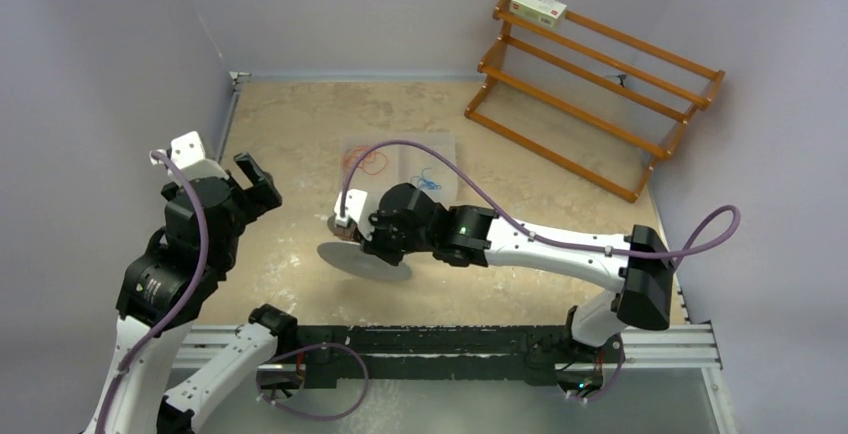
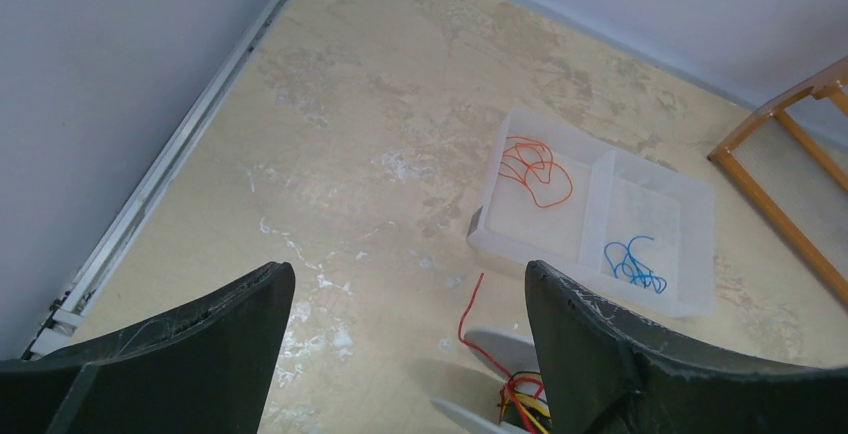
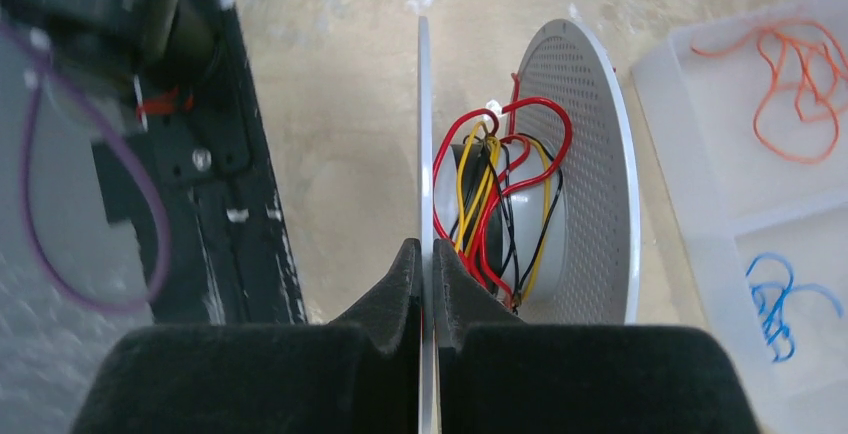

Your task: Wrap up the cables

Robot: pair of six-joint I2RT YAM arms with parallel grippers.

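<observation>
My right gripper point(image 3: 427, 249) is shut on the thin near flange of a white spool point(image 3: 425, 134), which it holds above the table. The spool's far flange is perforated. Red, yellow and black cables point(image 3: 495, 194) are wound loosely round its hub. A loose red end point(image 2: 468, 314) trails off the spool point(image 2: 495, 344). More cables lie in a clear two-part tray point(image 1: 450, 144): orange ones point(image 1: 365, 161) in the left part and a blue one point(image 1: 430, 180) in the right. My left gripper point(image 1: 258, 186) hangs open and empty to the left of the spool point(image 1: 365, 259).
A wooden slatted rack point(image 1: 600, 84) stands at the back right with a small box point(image 1: 538, 4) on its top shelf. Walls close in the table on the left and at the back. A metal rail point(image 1: 450, 339) runs along the near edge.
</observation>
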